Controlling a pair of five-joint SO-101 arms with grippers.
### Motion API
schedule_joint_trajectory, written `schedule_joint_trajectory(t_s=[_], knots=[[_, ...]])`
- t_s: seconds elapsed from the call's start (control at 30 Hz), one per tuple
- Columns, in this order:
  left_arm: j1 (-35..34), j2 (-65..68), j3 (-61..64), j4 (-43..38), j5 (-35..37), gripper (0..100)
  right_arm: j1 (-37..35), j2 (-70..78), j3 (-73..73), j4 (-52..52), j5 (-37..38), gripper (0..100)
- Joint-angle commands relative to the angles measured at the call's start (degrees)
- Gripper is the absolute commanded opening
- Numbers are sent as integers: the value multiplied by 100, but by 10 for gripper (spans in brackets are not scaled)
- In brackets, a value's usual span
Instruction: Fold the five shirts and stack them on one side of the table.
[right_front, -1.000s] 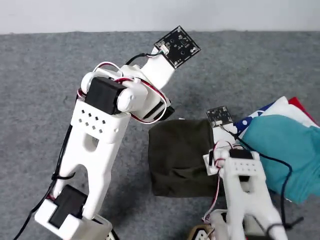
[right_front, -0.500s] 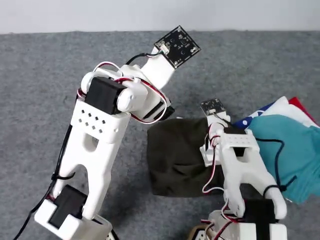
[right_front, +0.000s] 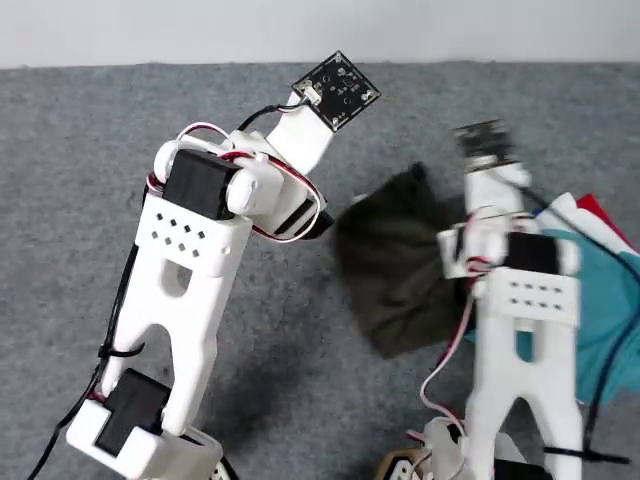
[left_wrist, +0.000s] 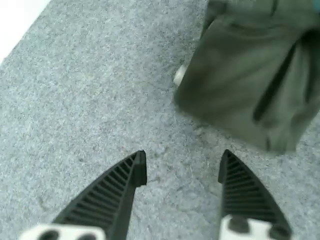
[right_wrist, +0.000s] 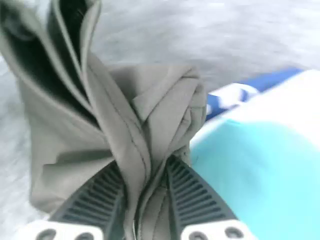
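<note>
**High and wrist views.** The right gripper (right_wrist: 142, 176) was clenched on a bunched fold of the olive shirt (right_front: 398, 262). The shirt hung crumpled at centre right of the high view, judged to be lifted for transfer towards the pile at the right edge. There a teal shirt (right_front: 605, 300) lay uppermost over other shirts (right_front: 575, 208). The left gripper (left_wrist: 182, 167) was spread and empty over the grey table (right_front: 90, 150) near the olive shirt, probably held back to leave the path free
</note>
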Motion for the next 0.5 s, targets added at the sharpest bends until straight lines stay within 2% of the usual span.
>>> schedule_joint_trajectory(t_s=[0.0,0.2,0.33,0.47], knots=[[-35,-246,-22,88,-53,235,919,-127,-484,13,-9,9],[-35,-246,-22,88,-53,235,2308,242,-519,-75,334,9],[-62,-237,-22,88,-53,235,3222,778,-501,-901,343,9],[-44,-220,-22,88,-53,235,3793,1499,-545,-1701,360,9]])
